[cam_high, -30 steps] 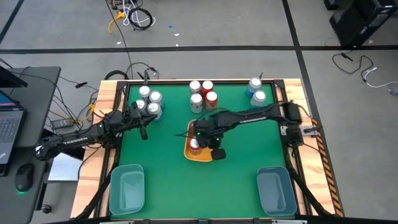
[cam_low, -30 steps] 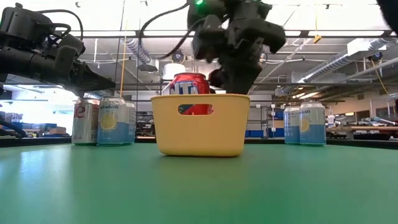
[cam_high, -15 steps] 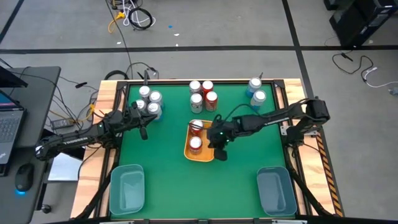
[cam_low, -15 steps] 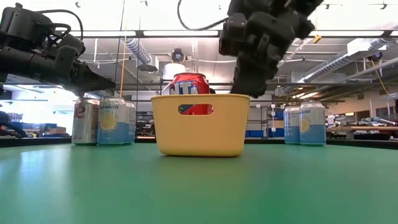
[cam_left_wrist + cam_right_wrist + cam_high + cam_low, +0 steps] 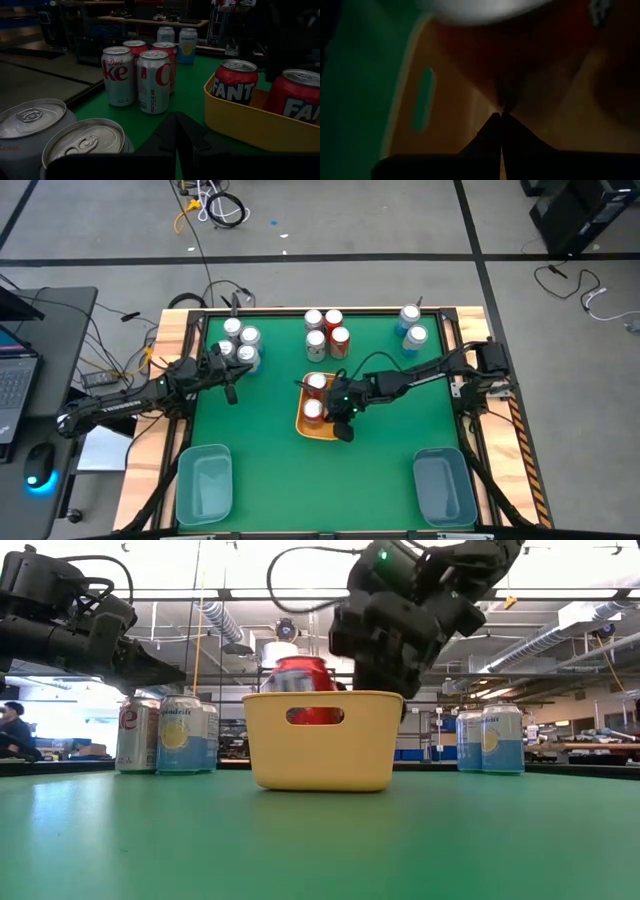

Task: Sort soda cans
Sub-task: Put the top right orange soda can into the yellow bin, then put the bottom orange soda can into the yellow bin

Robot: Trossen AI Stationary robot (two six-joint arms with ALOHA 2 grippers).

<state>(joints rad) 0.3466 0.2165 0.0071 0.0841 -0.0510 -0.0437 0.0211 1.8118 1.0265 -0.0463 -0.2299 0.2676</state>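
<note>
One camera hangs overhead looking straight down on the whole green table (image 5: 270, 450); another sits at tabletop height, facing level across it into the room. Both catch the yellow bin (image 5: 305, 423) (image 5: 322, 740), which each wrist camera sees up close

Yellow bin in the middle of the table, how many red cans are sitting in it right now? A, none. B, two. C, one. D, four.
B: the high view shows two silver tops inside the yellow bin, one red can and a second red can, and the left wrist view shows two red Fanta cans standing in it. The right claw is over the bin's right side.
</note>
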